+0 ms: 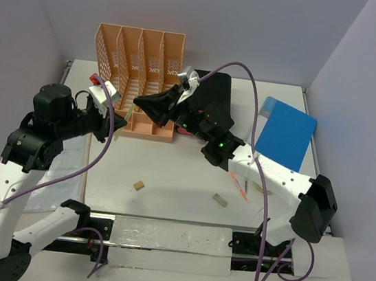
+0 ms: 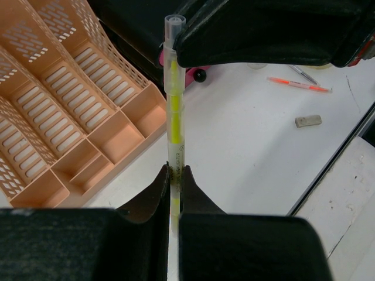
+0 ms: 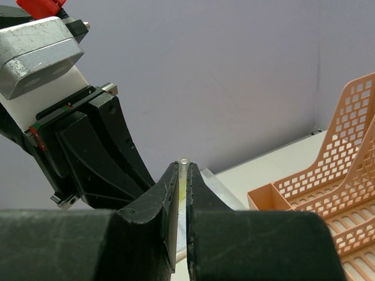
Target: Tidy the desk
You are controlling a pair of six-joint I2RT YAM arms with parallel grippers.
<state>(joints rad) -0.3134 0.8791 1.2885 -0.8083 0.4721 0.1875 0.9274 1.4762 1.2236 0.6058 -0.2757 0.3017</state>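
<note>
Left gripper (image 2: pixel 176 174) and right gripper (image 3: pixel 183 175) each pinch one end of a yellow highlighter (image 2: pixel 174 117). It hangs in the air above the table (image 1: pixel 183 174), near the far left corner and just in front of the orange rack (image 1: pixel 138 71). Its long axis runs from gripper to gripper. Only the overhead view shows the table beneath; only the wrist views confirm both grips.

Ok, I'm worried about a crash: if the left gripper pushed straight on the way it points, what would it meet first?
Most likely the right gripper: it grips the far end of the highlighter that the left gripper holds, straight ahead. The gap between them is hard to judge.
</note>
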